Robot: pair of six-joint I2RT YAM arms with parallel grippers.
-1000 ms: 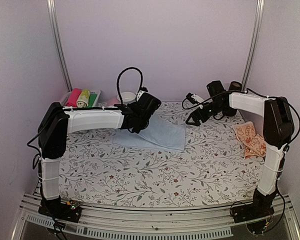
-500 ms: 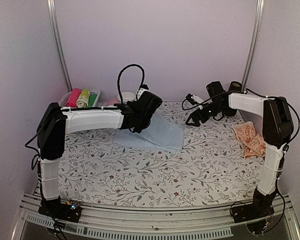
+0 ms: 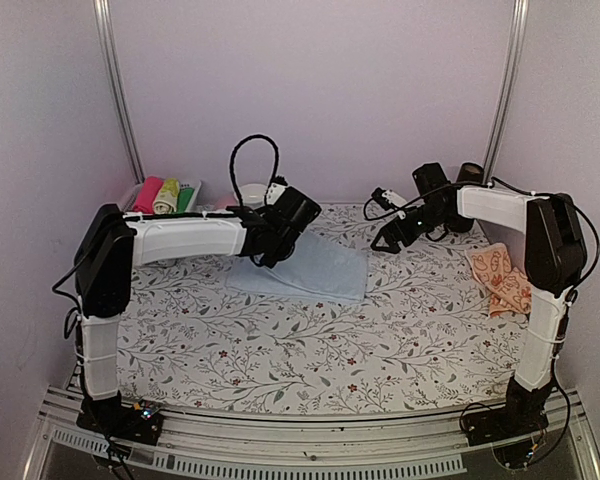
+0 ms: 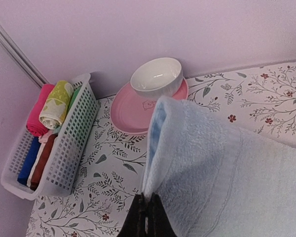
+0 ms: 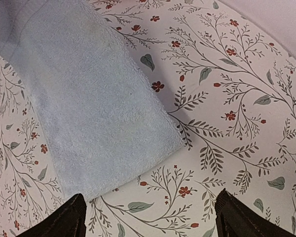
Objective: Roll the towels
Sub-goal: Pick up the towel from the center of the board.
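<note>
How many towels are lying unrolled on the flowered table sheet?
2. The pale blue towel lies in the middle, one corner pinched by the left hand. The peach-orange towel lies crumpled at the right edge. Rolled cloths in the basket are not counted.

The centre towel [image 3: 315,272] lies toward the back of the table sheet [image 3: 280,350], the second towel [image 3: 500,280] well apart at the right edge. Far left corner — a basket [image 4: 69,148] holding rolled cloths [image 4: 52,103], a bowl [image 4: 157,78] on a plate [image 4: 123,111] just to its right.
</note>
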